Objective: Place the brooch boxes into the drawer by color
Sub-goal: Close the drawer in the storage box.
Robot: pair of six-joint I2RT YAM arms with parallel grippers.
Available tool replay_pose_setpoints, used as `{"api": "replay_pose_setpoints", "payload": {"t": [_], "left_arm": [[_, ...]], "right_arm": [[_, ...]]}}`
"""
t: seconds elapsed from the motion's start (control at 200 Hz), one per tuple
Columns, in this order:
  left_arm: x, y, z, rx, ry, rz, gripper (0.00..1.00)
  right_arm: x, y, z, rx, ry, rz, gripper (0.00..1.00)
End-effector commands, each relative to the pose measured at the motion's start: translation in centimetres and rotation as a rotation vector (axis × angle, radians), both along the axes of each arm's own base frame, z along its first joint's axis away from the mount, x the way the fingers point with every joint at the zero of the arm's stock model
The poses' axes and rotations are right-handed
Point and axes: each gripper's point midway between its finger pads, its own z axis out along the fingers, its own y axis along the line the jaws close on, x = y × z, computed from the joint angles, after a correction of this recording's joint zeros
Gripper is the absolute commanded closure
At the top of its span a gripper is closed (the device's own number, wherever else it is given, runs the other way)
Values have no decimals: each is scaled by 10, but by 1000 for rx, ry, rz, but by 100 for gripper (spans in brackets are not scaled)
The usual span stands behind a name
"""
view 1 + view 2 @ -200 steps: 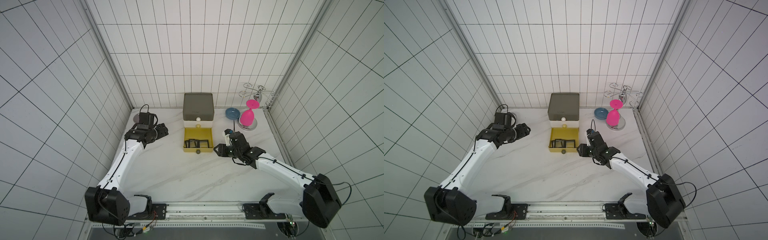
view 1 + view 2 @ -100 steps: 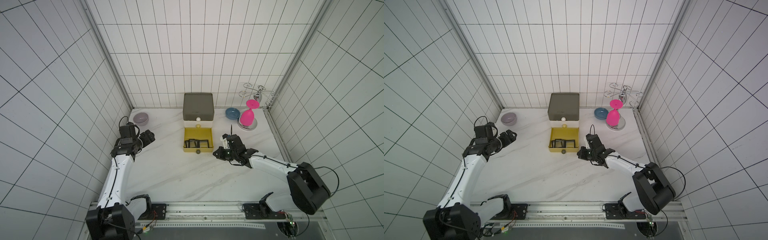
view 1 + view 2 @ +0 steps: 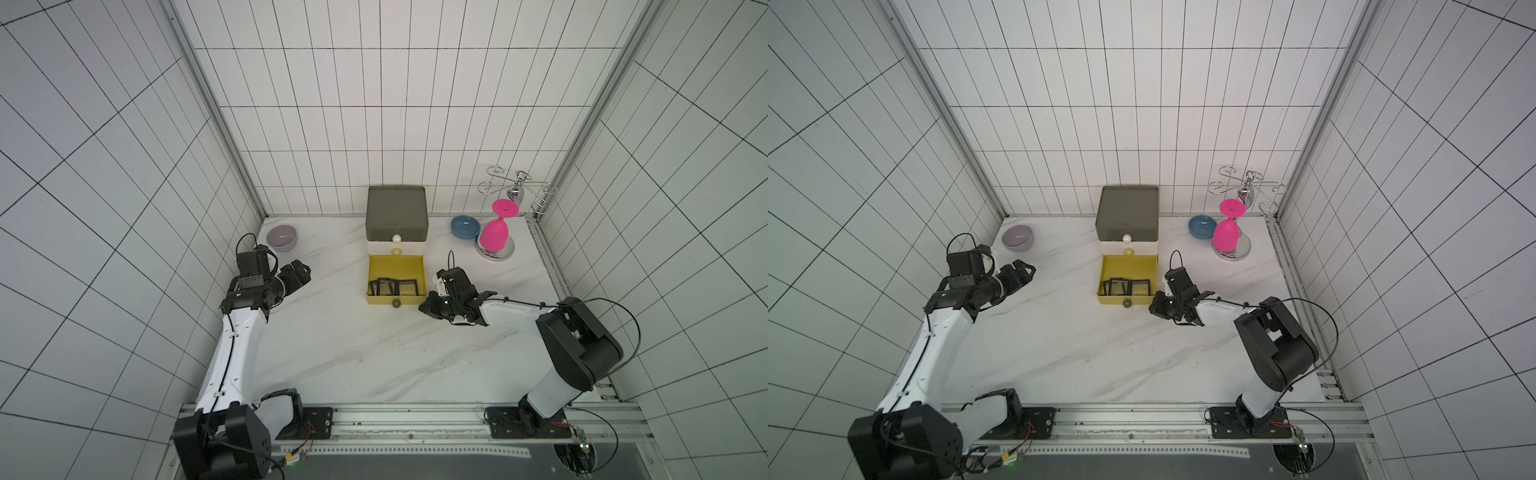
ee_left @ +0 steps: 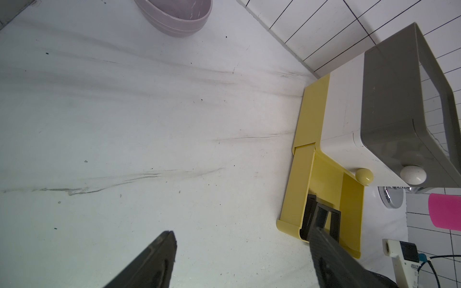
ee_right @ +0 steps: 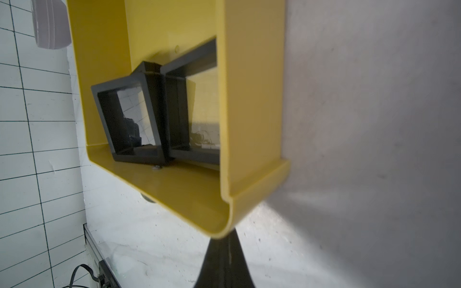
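Observation:
The drawer [image 3: 397,214] [image 3: 1128,212] stands at the back centre, with its grey and white tiers closed. Its yellow bottom tier [image 3: 395,266] [image 5: 249,99] is pulled out. Black brooch boxes [image 3: 392,286] [image 3: 1127,286] [image 5: 152,104] [image 4: 308,212] lean on each other at its front. My right gripper [image 3: 428,307] [image 3: 1156,309] [image 5: 224,239] is shut and empty, low on the table just off the yellow tier's front right corner. My left gripper [image 3: 301,274] [image 3: 1025,270] [image 4: 242,232] hangs open and empty over bare table, well left of the drawer.
A lilac bowl [image 3: 281,237] [image 4: 174,17] sits at the back left. At the back right are a blue bowl [image 3: 465,226] and an upturned pink goblet [image 3: 494,235] on a chrome rack [image 3: 517,189]. The arms' rail [image 3: 415,419] runs along the front edge.
My left arm has drawn back from the back left, uncovering the lilac bowl. My right gripper has shut and dropped to the yellow tier's front right corner.

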Motion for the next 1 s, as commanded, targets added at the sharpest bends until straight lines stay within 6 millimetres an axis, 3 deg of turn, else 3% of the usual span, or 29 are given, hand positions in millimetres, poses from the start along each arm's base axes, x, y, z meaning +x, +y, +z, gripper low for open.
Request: {"api": "replay_pose_setpoints", "payload": {"t": [0.0,0.46,0.74,0.85,0.994], "left_arm": [[4,-1,2,-5,-15,-19,12],[4,-1,1,-24,-8,-27,12],[4,-1,1,-27,-9,-29,12],[3,-1,1,-29,-10,-28,12],[4,-2,1,-34,-12,-30,12]], "right_arm": [[28,12,19,68,-54,-30,100],[77,26,35,120,-114,-82,100],[106,27,44,240,-127,-154,100],[105,26,53,318,-111,-145,100],[84,9,53,315,-93,-137,100]]}}
